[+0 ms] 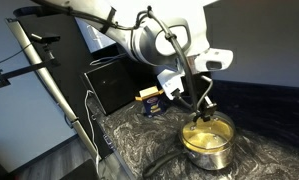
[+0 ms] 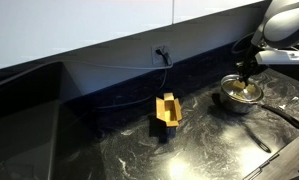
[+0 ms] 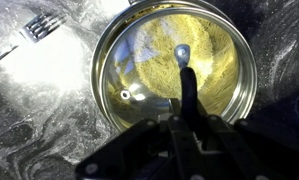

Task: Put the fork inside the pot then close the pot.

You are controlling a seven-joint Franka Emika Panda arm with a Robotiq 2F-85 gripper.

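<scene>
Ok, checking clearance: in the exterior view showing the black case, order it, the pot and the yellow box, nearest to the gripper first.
1. pot, directly below the gripper.
2. yellow box, off to the pot's side.
3. black case, farthest, beyond the yellow box.

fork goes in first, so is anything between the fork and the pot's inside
yes: the glass lid is over the pot, held at its knob by the shut gripper. the fork lies outside on the counter
</scene>
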